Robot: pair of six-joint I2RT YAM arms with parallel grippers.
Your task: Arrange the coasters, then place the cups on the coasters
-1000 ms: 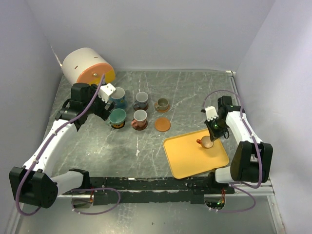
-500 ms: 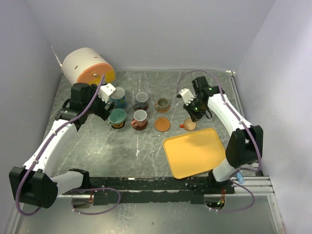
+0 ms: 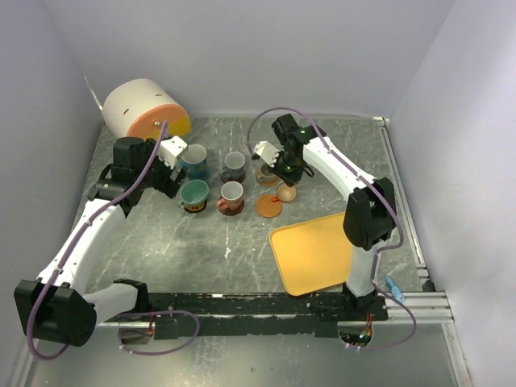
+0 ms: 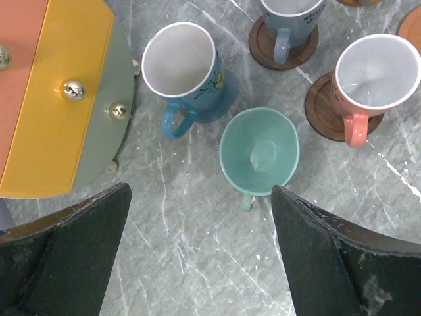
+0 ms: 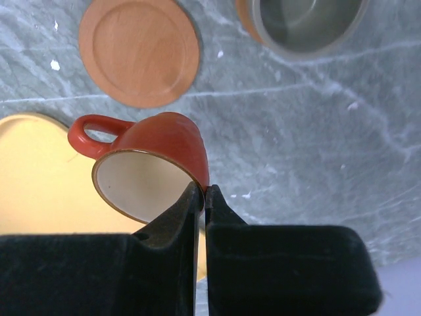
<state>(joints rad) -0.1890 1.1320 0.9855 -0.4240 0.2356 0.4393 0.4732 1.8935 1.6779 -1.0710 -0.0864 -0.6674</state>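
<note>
My right gripper (image 5: 205, 189) is shut on the rim of the orange-red cup (image 5: 164, 141), which hangs tilted just right of the bare orange coaster (image 5: 139, 51) and above the table. From above, that cup (image 3: 285, 194) sits between the bare coaster (image 3: 268, 206) and the olive cup (image 3: 268, 172). My left gripper (image 4: 200, 191) stands open, nothing between its fingers, just short of the teal cup (image 4: 259, 148). The blue cup (image 4: 181, 66) stands on a slate-blue coaster (image 4: 225, 97). The grey cup (image 4: 286, 20) and the pink cup (image 4: 375, 72) each stand on a dark brown coaster (image 4: 318, 110).
A big white-and-orange cylinder (image 3: 145, 109) lies at the back left, close behind my left gripper (image 3: 176, 179). The yellow tray (image 3: 322, 254) lies at the front right with nothing on it. Walls close in the table on three sides.
My right arm has lifted the orange-red cup off the yellow tray and carried it left and back, to beside the bare orange coaster. The left arm has hardly moved.
</note>
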